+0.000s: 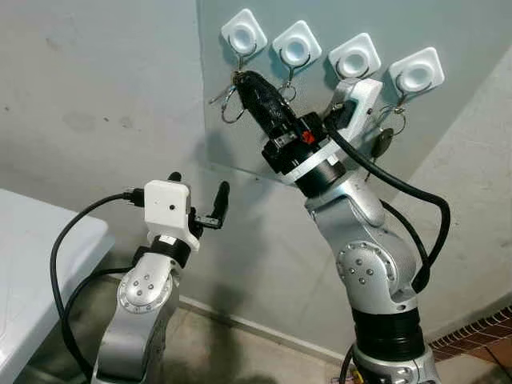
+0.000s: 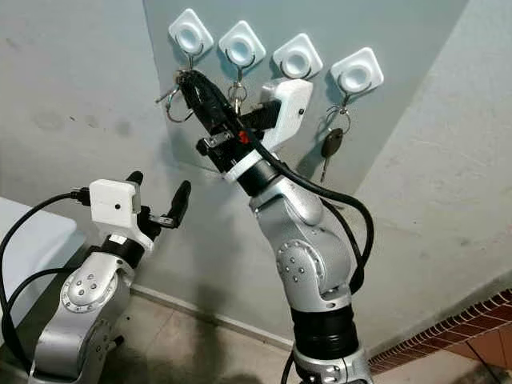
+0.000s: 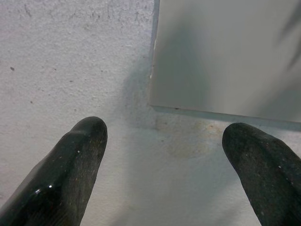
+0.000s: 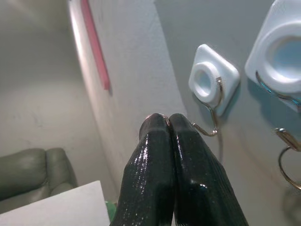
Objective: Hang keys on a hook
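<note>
At the upper middle of the left eye view, a key ring (image 1: pixel 230 102) hangs at the tips of the right gripper (image 1: pixel 242 78), just below the leftmost hook (image 1: pixel 244 34) of four white hooks on a grey panel (image 1: pixel 448 24). The right gripper's fingers (image 4: pixel 164 155) are pressed together, pinching the ring's wire beside that hook. Another key (image 1: pixel 383 142) hangs from the rightmost hook (image 1: pixel 417 71). The left gripper (image 1: pixel 198 196), at lower left, points at the wall (image 1: pixel 88 96) with its fingers (image 3: pixel 70 165) spread wide, holding nothing. A white desk (image 1: pixel 32 264) edge sits at far left.
</note>
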Available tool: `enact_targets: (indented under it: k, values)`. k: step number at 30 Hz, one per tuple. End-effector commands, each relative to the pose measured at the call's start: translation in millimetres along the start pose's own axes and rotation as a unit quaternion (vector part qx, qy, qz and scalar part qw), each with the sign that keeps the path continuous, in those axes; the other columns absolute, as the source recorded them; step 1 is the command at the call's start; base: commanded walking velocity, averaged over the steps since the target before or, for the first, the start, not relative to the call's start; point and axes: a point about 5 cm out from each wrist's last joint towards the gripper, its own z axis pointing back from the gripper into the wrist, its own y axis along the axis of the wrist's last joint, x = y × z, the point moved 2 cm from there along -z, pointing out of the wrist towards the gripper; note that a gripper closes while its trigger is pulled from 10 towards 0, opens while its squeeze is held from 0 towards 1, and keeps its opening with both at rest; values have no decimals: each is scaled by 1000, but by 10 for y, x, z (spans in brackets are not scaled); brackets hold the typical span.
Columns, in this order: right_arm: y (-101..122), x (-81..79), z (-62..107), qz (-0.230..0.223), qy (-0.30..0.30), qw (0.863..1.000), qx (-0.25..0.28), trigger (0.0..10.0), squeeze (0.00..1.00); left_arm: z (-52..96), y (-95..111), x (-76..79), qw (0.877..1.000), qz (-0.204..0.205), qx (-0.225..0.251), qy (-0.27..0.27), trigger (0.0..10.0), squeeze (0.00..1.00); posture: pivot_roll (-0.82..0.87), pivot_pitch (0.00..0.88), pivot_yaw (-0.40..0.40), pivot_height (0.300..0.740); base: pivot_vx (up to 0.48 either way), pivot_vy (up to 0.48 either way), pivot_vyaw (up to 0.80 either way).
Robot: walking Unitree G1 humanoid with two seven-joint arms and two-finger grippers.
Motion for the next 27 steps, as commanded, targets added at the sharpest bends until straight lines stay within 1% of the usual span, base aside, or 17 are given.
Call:
enact_targets:
  k: [1, 3, 6, 7, 8, 13, 18, 27]
  values:
    - [75, -64, -24, -1, 6, 1000, 13, 10000, 0, -1, 37, 26, 1000, 1, 5, -7, 10000, 0, 8, 112, -52, 740, 0, 0, 0]
    - [76, -67, -26, -2, 4, 1000, 12, 10000, 0, -1, 37, 26, 1000, 1, 5, -7, 10000, 0, 8, 112, -52, 740, 0, 0, 0]
    - [61, -103, -105, -6, -4, 1000, 11, 10000, 0, -3, 36, 31, 1000, 3, 5, -6, 10000, 0, 1, 115, -52, 740, 0, 0, 0]
    - [61, -103, -105, -6, -4, 1000, 11, 10000, 0, -3, 36, 31, 1000, 3, 5, -6, 10000, 0, 1, 115, -52, 740, 0, 0, 0]
    - [66, -113, -150, -4, -14, 1000, 13, 10000, 0, -5, 35, 37, 1000, 4, 5, -7, 10000, 0, 1, 119, -55, 740, 0, 0, 0]
    - [78, -132, -205, 1, -25, 1000, 16, 10000, 0, -6, 33, 44, 1000, 5, 5, -7, 10000, 0, -1, 120, -56, 740, 0, 0, 0]
    - [63, -253, -263, -16, 8, 1000, 15, 10000, 0, -11, 31, 48, 1000, 7, 5, -5, 10000, 0, 1, 119, -58, 740, 0, 0, 0]
    - [66, -354, -281, -38, 43, 998, 14, 10000, 0, -3, 30, 53, 1000, 8, 5, -5, 10000, 0, -3, 122, -58, 740, 0, 0, 0]
